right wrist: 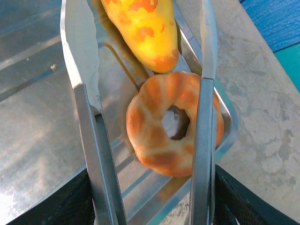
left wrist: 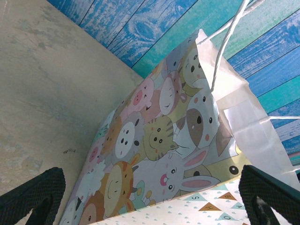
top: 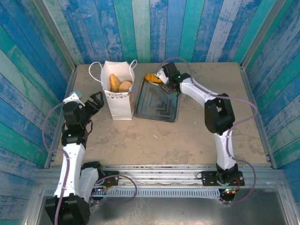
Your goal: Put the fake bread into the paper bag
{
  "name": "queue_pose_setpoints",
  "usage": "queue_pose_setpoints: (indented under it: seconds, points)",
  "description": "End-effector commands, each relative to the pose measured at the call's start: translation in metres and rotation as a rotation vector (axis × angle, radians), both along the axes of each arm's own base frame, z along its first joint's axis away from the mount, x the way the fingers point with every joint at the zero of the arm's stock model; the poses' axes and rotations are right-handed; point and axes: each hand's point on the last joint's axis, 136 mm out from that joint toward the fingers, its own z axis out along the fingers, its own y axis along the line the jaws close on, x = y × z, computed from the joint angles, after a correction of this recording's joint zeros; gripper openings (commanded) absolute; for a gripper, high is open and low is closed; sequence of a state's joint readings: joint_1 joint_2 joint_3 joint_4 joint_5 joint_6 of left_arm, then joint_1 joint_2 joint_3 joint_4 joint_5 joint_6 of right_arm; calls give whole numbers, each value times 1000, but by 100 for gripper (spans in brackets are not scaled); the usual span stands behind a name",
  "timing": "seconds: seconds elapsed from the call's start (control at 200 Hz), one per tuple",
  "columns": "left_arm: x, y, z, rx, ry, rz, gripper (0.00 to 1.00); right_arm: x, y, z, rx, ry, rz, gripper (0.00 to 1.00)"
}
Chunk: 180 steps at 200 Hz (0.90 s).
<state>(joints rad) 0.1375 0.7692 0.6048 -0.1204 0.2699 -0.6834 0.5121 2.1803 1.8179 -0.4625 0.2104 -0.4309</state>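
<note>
The white paper bag stands upright left of the grey tray, with two golden pieces of fake bread inside it. My left gripper is open just left of the bag; the left wrist view has the bag's cartoon-animal side between its spread fingers. My right gripper is at the tray's far end, shut on metal tongs. The tong blades stand apart on either side of a ring doughnut. A yellow-orange pastry lies just beyond it.
The doughnut sits in the far corner of the tray, close to its raised rim. Blue and teal plank walls close in the table on three sides. The bag's white cord handles stick up at its top.
</note>
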Motion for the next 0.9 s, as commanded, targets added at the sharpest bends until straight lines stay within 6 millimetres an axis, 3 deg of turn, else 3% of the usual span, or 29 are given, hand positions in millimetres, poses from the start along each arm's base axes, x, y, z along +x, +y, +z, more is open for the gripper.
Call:
queue_pose_setpoints:
  seconds: [0.0,0.28,0.596,0.776,0.897]
  points:
    - [3,1,16,28,-42,-2,100,11,4,0,10,-3,16,61]
    - [5,3,17,39,-38,5,100,26,8,-20,9,28,-8,58]
    - [6,5,20,50,-34,15,100,25,7,-23,-4,41,-4,47]
    - [5,6,28,59,-30,18,100,23,10,-5,15,19,-4,38]
    - [2,6,48,79,-54,13,100,20,11,19,51,-14,-12,35]
